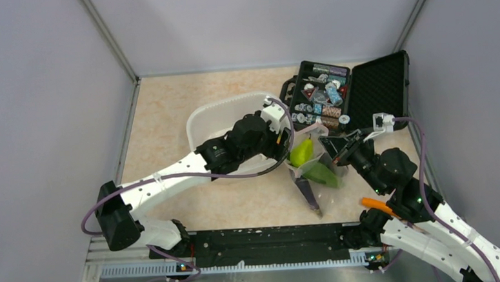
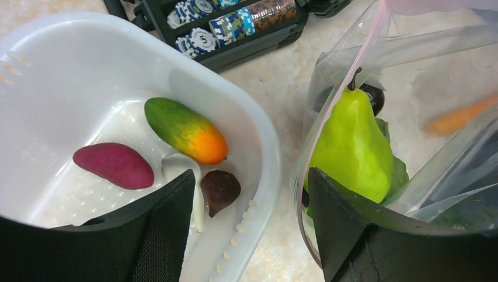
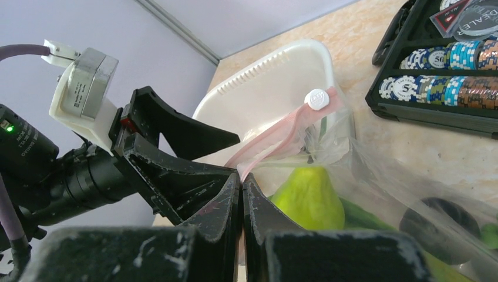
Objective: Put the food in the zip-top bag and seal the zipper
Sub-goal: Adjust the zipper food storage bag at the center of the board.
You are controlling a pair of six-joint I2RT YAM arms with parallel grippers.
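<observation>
Left tool (image 2: 249, 176) spread; right tool (image 3: 241, 178) pinched tight (arms angled inward).

Top cam's up high behind the arm bases, looking down on the whole table (image 1: 169, 119). Left wrist cam peeks out between its own fingers (image 2: 158, 235), close up: tub (image 2: 265, 134) ahead of one finger, zip-top bag (image 2: 423, 59) ahead of the other. Right wrist cam's jammed against that same bag, facing the left gripper (image 3: 235, 157).

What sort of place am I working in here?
Most likely a lab test booth, not a kitchen: plain grey panel walls box in a beige tabletop, and the props are a toy pear and a poker chip case.
</observation>
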